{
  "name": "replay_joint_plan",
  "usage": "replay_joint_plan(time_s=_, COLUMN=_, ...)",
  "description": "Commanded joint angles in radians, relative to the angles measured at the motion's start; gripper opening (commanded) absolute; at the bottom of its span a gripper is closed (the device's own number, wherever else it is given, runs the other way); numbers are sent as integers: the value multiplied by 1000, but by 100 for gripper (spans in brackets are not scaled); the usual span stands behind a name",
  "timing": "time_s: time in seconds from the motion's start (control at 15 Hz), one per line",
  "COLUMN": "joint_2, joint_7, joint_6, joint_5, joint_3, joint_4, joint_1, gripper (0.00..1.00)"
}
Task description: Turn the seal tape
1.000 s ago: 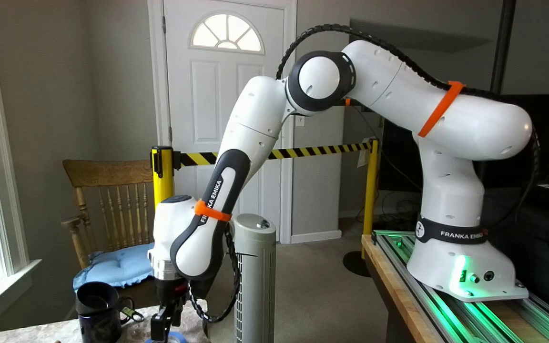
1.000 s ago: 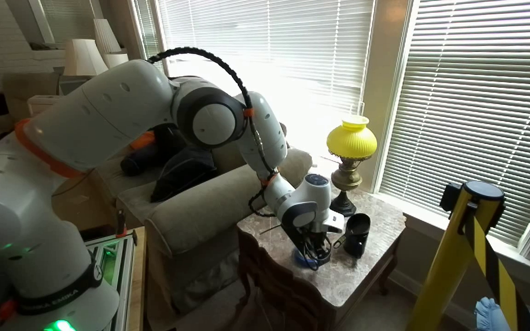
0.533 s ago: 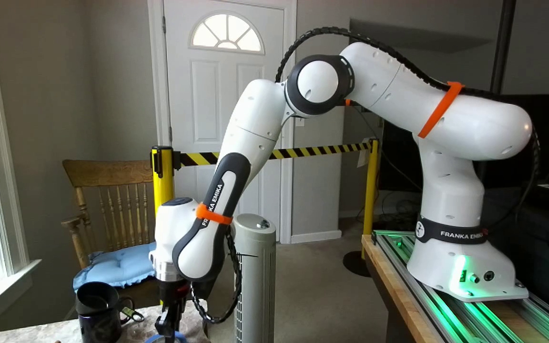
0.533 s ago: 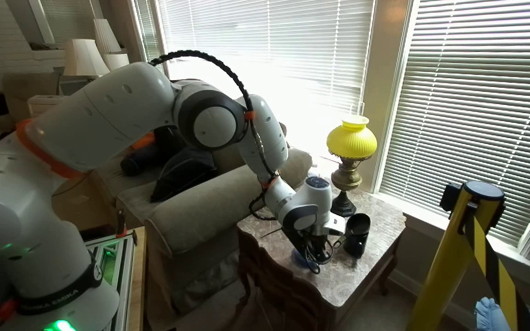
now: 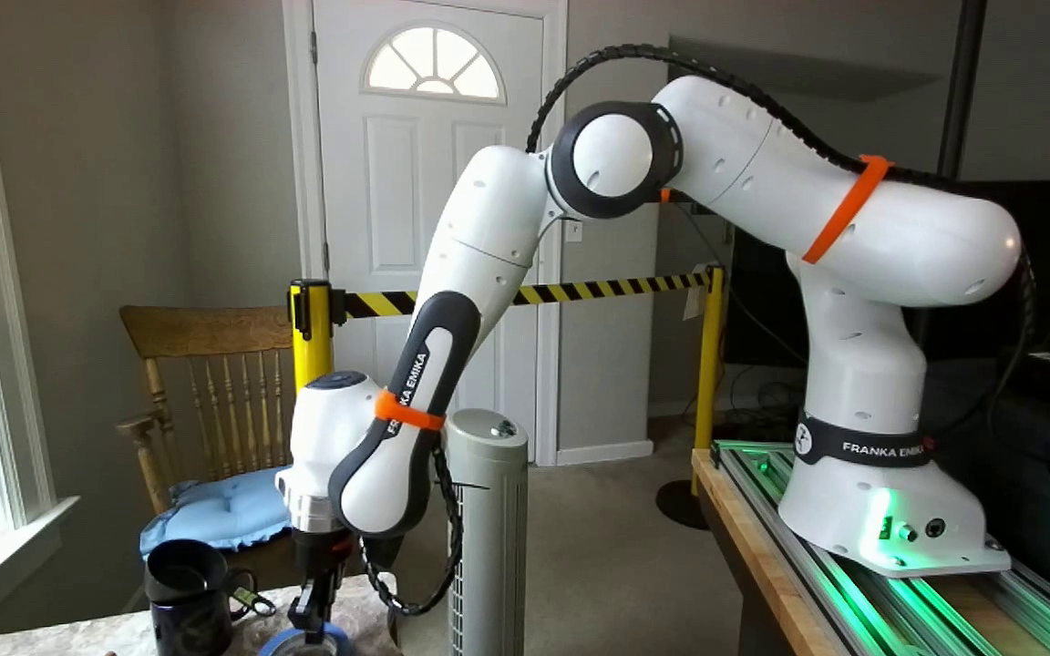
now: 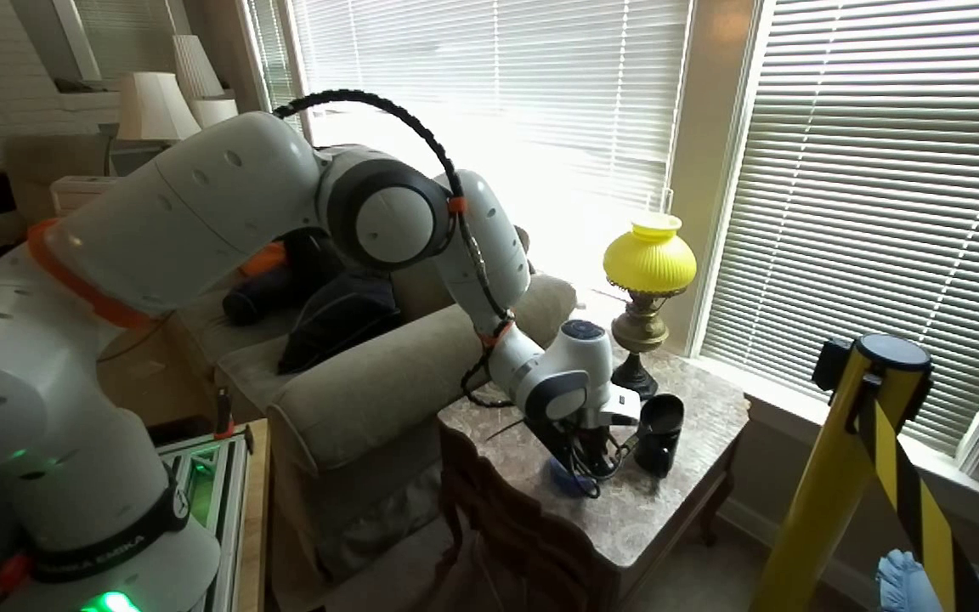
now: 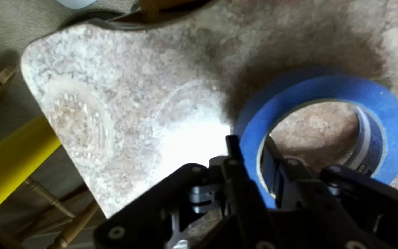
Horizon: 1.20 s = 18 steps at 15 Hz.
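Observation:
The seal tape is a blue roll (image 7: 351, 88) with a pale inner edge, seen ring-face up in the wrist view. My gripper (image 7: 253, 142) is shut across one side of the ring's wall. One of its fingers (image 7: 234, 147) presses along the outside of the roll, while the opposite one reaches into the hole. In an exterior view, part of the blue roll (image 5: 339, 636) shows under the gripper (image 5: 310, 630), cut off by the lower frame edge. The roll (image 6: 564, 478) is mostly hidden behind the gripper (image 6: 602, 469) in an exterior view. Whether the roll touches the tabletop I cannot tell.
A dark mug (image 6: 659, 435) stands close beside the gripper on the stone-topped table (image 6: 625, 531). Behind it is a lamp with a yellow shade (image 6: 651, 259). A sofa arm (image 6: 404, 382) borders the table. A yellow barrier post (image 6: 851, 476) stands off its far side.
The gripper has closed on the roll's wall. It dipped, then rose slightly, and the blue roll has shifted a little with it, leftward and up in an exterior view.

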Motion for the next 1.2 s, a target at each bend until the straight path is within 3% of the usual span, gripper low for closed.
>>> replay_joint_plan(time_s=0.0, joint_2=-54, joint_7=98, joint_6=104, joint_5=-49, joint_3=-141, joint_4=-73, joint_1=147, gripper=5)
replay_joint_plan(time_s=0.4, joint_2=14, joint_7=275, joint_6=276, joint_5=-35, joint_3=-543, joint_4=-138, joint_1=541, gripper=5)
replay_joint_plan(time_s=0.53, joint_2=39, joint_7=303, joint_6=276, joint_5=-8, joint_3=-620, joint_4=-173, joint_1=641, gripper=5)
replay_joint_plan(time_s=0.67, joint_2=55, joint_7=315, joint_6=257, joint_5=6, joint_3=-652, joint_4=-199, joint_1=704, gripper=5)
replay_joint_plan(time_s=0.93, joint_2=68, joint_7=311, joint_6=237, joint_5=29, joint_3=-647, joint_4=-232, joint_1=759, gripper=5)
replay_joint_plan(time_s=1.13, joint_2=112, joint_7=336, joint_6=258, joint_5=61, joint_3=-688, joint_4=-240, joint_1=817, gripper=5)
